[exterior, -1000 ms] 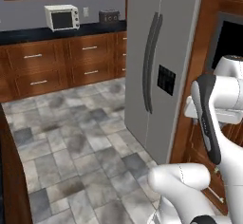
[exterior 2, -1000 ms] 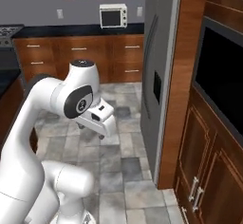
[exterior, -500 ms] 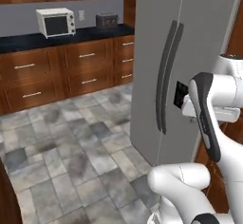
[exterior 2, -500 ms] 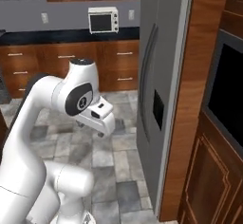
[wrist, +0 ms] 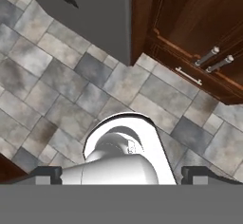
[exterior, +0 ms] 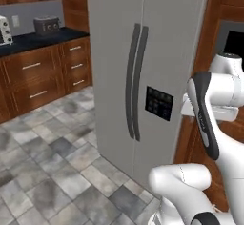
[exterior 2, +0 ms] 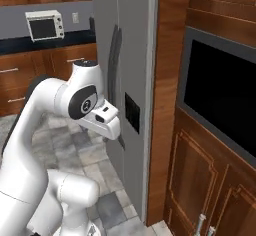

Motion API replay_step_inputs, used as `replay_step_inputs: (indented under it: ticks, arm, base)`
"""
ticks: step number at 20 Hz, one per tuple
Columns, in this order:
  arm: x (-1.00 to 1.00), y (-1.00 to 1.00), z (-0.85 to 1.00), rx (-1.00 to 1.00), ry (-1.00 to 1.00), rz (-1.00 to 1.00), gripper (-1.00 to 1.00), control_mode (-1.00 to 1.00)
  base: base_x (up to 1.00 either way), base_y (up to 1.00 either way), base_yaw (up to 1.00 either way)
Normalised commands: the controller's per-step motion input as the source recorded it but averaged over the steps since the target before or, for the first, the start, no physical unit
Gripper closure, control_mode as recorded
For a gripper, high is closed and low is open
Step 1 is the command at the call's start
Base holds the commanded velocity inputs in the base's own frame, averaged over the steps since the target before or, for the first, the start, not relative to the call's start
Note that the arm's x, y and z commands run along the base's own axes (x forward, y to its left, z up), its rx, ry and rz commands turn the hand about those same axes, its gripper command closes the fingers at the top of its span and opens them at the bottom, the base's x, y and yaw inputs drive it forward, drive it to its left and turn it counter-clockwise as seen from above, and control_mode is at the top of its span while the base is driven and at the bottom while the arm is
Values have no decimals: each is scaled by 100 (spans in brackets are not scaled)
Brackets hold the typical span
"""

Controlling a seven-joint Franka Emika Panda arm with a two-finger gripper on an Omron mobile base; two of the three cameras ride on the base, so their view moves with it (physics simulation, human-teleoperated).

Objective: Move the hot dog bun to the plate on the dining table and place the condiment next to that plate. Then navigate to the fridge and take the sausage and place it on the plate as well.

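Note:
The tall grey fridge [exterior: 157,52] stands right in front of me with both doors shut, its two long dark handles [exterior: 133,81] side by side at the middle. In the right base view the fridge [exterior 2: 125,45] rises just behind my folded arm. My gripper [wrist: 124,174] points down at the tiled floor, open, its dark fingertips [wrist: 45,173] wide apart with nothing between them. The fridge's lower corner [wrist: 90,14] shows at the top of the hand view. The hot dog bun, plate, dining table, condiment and sausage are out of view.
A wood column with a black built-in oven [exterior 2: 220,95] stands right of the fridge, with handled cabinet doors [wrist: 209,57] below it. Wall counters with drawers [exterior: 33,71], a toaster [exterior: 46,25] and a microwave [exterior 2: 44,25] lie to the left. Open tiled floor [exterior: 47,167] spreads left.
The whole picture has shifted: the base has come closer to the fridge, which now looms larger and nearer the centre. The arm keeps its folded pose and the gripper stays open.

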Motion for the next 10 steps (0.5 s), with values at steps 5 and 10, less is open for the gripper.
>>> replay_step_inputs:
  ticks: [5,10]
  arm:
    - [0,0,0,0,0,0,-100,100]
    - [0,0,0,0,0,0,-100,100]
  base:
    - [19,28,-45]
    - [28,60,-37]
